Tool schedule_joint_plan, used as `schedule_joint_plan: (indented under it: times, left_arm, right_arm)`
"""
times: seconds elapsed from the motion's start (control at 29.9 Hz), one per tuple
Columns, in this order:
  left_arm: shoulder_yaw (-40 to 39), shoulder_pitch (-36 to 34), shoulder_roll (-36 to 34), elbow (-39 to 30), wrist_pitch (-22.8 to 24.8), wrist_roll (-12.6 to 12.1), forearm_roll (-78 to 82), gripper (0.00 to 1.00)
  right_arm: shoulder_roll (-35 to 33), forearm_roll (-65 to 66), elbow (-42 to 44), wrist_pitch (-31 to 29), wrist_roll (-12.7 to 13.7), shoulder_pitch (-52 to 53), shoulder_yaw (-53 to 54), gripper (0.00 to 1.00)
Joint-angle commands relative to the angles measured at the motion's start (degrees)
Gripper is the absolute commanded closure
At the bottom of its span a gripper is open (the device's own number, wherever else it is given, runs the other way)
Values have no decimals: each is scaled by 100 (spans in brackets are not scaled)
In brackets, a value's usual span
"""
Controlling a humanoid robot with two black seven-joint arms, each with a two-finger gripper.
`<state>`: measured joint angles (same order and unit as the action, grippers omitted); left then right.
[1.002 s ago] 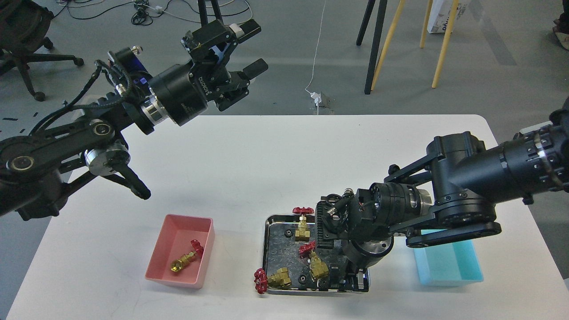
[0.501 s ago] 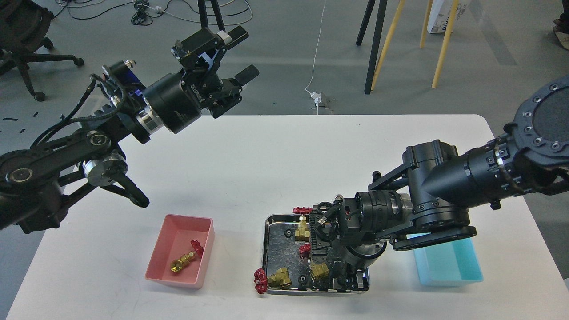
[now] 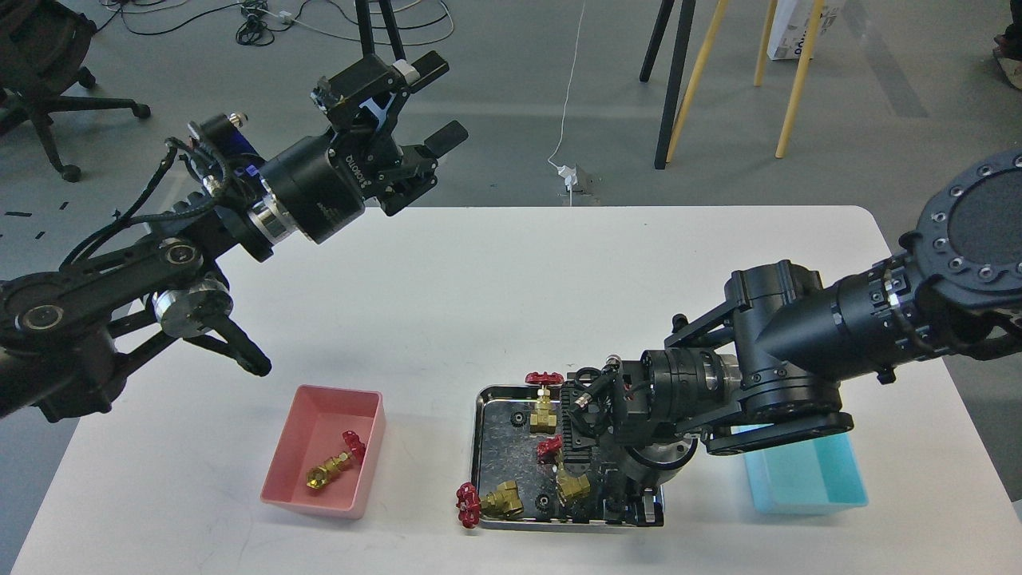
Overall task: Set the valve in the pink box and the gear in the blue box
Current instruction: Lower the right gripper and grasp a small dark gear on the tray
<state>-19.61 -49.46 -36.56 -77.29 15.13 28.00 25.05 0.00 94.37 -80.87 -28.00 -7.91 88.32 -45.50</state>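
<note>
One valve (image 3: 335, 461) lay on its side inside the pink box (image 3: 297, 435), its red handwheel toward the box's right wall. Three more valves sat in the steel tray (image 3: 503, 447) to the right of that box: one lying with its handwheel on the far rim (image 3: 544, 407), one with its handwheel hanging over the near-left corner (image 3: 491, 501), and one in the middle (image 3: 568, 481), partly covered by the arm above it. Small black gears showed on the tray floor, one near the far-left corner (image 3: 518, 418) and one by the near rim (image 3: 543, 501). The right gripper (image 3: 619, 499) was down in the tray's right part, so dark and tangled with the wrist that I could not tell how its fingers stood or whether they held anything. The blue box (image 3: 806, 487) stood just right of the tray, its far end hidden under the right arm. The left gripper (image 3: 437, 104) was raised well away beyond the table's (image 3: 447, 303) far-left edge, its two fingers spread apart with nothing between them.
</note>
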Motion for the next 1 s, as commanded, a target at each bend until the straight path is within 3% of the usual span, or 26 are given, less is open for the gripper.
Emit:
schedule_joint_plan:
  times: [0.0, 0.97]
  left_arm:
    - [1, 41, 0, 21, 8, 0, 0, 15]
    - [1, 129, 17, 38, 8, 0, 0, 15]
  right_arm:
    - [0, 2, 10, 0, 0, -25, -12, 42]
    - [0, -112, 220, 0, -8, -262, -12, 42]
